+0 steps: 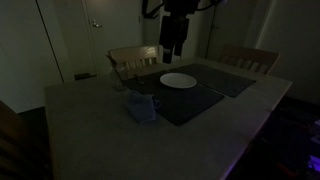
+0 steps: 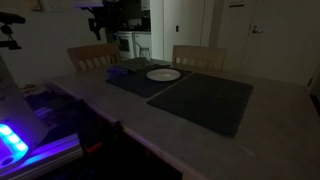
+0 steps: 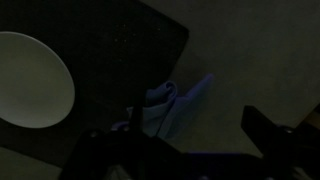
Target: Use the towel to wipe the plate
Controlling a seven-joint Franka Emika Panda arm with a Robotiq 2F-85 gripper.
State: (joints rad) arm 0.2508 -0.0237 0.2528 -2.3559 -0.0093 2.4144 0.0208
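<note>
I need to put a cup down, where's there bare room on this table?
The empty mat beside the plate is free, as is the bare table past the towel. It is mostly open around plate and towel.

You will find no text, label, brand, number or sign that can be read in any view. The room is dim. The plate (image 1: 178, 81) and the towel (image 3: 172, 104) show plain surfaces as far as you can tell.
</note>
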